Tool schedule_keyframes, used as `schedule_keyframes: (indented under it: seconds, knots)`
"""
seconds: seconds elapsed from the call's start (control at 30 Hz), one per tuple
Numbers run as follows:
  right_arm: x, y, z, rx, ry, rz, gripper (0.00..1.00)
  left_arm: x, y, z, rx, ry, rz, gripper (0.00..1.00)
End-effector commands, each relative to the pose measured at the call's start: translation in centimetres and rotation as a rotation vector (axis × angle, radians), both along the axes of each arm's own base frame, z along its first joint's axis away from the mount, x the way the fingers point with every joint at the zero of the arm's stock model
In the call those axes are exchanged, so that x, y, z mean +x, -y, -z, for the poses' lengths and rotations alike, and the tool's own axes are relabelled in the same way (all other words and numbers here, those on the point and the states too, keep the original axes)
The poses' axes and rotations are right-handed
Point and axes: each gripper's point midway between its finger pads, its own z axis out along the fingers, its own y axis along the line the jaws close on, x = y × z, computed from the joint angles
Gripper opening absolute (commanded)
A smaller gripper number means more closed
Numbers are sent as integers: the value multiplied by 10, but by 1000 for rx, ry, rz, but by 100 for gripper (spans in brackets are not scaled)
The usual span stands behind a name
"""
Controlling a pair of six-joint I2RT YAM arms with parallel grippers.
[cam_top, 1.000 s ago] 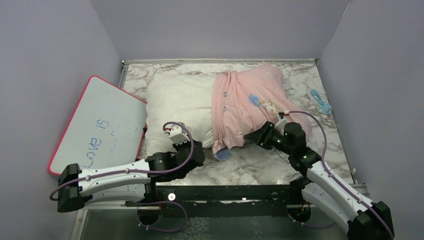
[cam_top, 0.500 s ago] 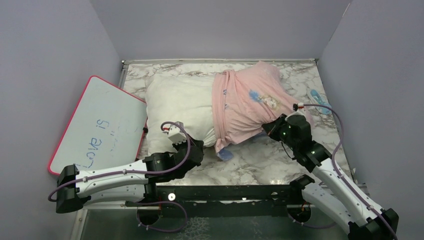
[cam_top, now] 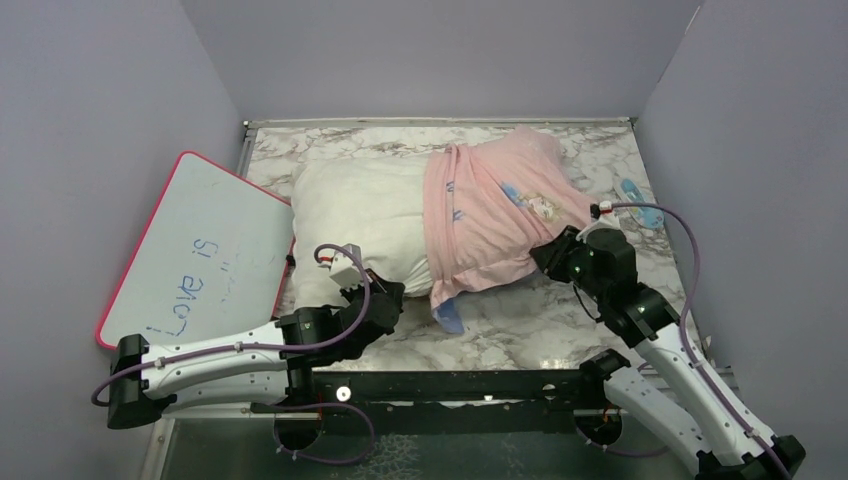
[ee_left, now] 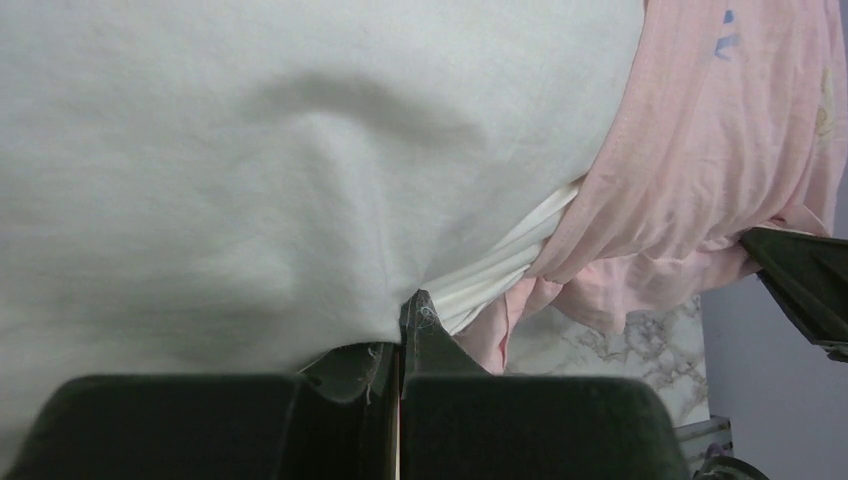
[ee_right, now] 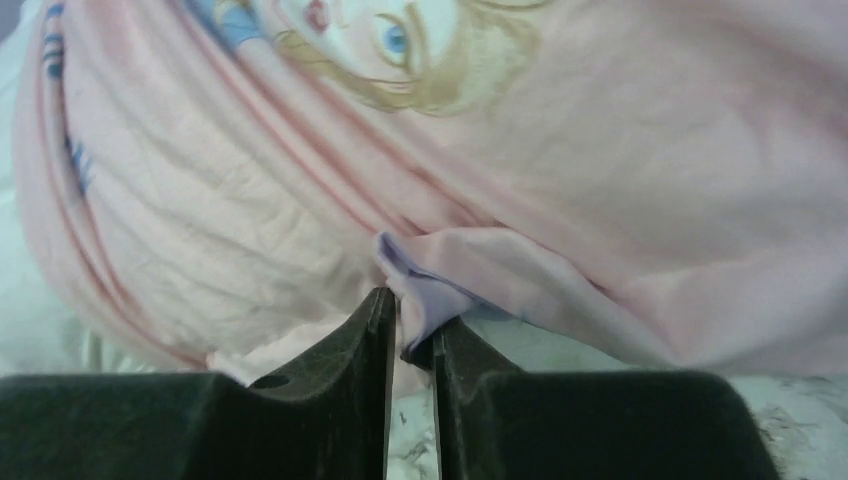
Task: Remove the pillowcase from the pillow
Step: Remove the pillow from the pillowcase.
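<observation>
Pink pillowcase (ee_right: 560, 150) fold sits in slightly open right claw (ee_right: 412, 315); left claw (ee_left: 402, 325) pinches pillow (ee_left: 250, 170).

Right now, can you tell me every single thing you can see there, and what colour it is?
pillow: one, white, lying across the middle of the table
pillowcase: one, pink with a princess picture, bunched over the pillow's right half
whiteboard: one, white with a pink rim and blue writing, tilted at the table's left edge
small blue thing: one, light blue, far right on the table; too small to tell what it is
table: one, white and grey marble pattern
walls: three, pale purple, around the table
left gripper: one, black, shut on the pillow's near edge
right gripper: one, black, slightly open around a fold of the pillowcase
</observation>
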Motion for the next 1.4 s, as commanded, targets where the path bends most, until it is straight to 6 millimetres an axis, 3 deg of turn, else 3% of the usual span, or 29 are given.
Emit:
schedule_keyframes:
  seconds: [0.0,0.03,0.13,0.23,0.37,0.6,0.7,0.77,0.9,0.97,1.03,1.27,1.37]
  knots:
    - [-18,-56,-12,153,23,-323,29,2,-9,0,62,12,-13,0]
    - [-22,-65,-9,187,9,-363,35,2,-7,-1,59,12,-5,0]
    - [-32,-83,3,264,-33,-456,63,1,2,-1,43,8,20,0]
    - [-39,-90,21,303,-80,-490,74,1,9,0,29,10,38,0]
    - [-45,-98,36,359,-128,-518,79,1,15,-1,20,12,54,0]
    - [-32,-106,28,419,-77,-507,81,1,17,-3,26,21,63,0]
    - [-22,-106,18,419,-41,-491,75,1,16,-4,27,25,60,0]
    - [-18,-107,16,424,-37,-483,60,1,15,-5,25,25,62,0]
    - [-17,-99,29,420,-81,-410,30,1,6,-6,46,38,58,0]
    - [-16,-87,37,385,-83,-337,12,2,-5,-5,61,48,33,0]
    - [-13,-70,40,333,-79,-251,1,2,-12,-8,67,57,19,0]
    - [13,13,20,-36,0,87,1,2,-22,-9,107,58,12,0]
    - [15,30,17,-137,-35,142,1,2,-25,-8,100,56,3,0]
